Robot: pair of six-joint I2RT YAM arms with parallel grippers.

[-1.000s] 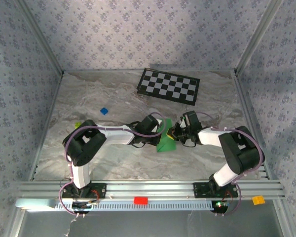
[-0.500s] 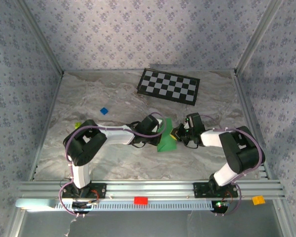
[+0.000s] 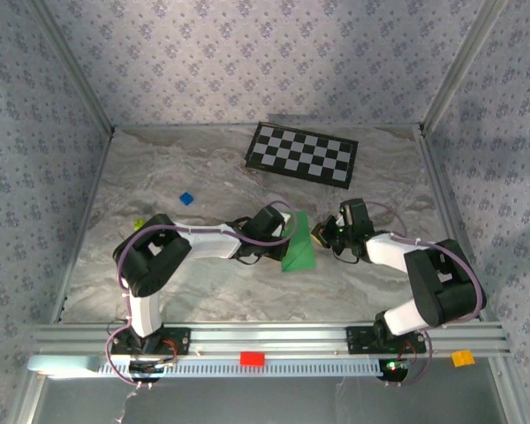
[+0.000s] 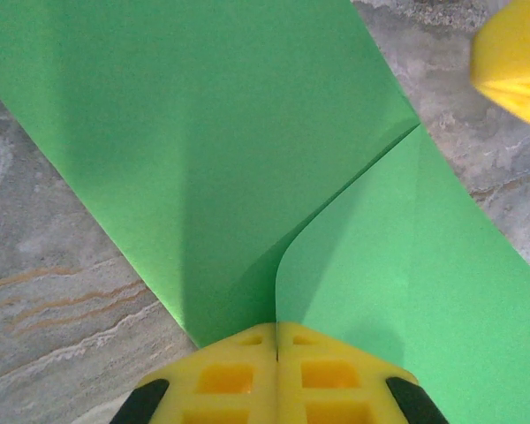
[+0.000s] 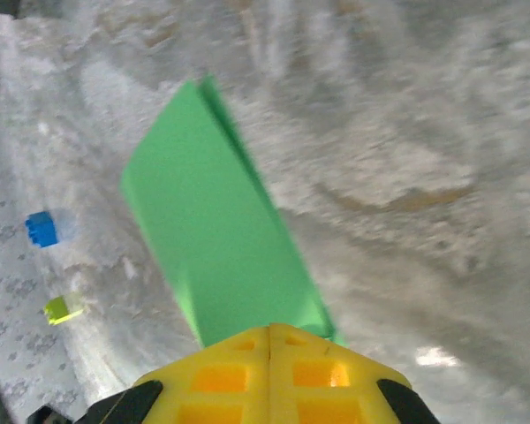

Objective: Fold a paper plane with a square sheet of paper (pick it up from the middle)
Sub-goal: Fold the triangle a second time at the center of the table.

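Item: square sheet of paper [image 3: 297,249], folded over on itself, at centre of table [image 3: 194,291], btwn the two wrists. Judged v. light, thin and floppy; creases easily, and smooth enough to slip from a weak pinch. Best hold: on the fold near the middle, not a loose corner.

Left gripper [image 4: 276,349]: fingers together, clamped on the sheet at its fold. Arm reaches low across to centre, elbow bent.

Right gripper [image 5: 269,352]: fingers together, nothing held, near the sheet but apart from it. Forearm low, pointing inward
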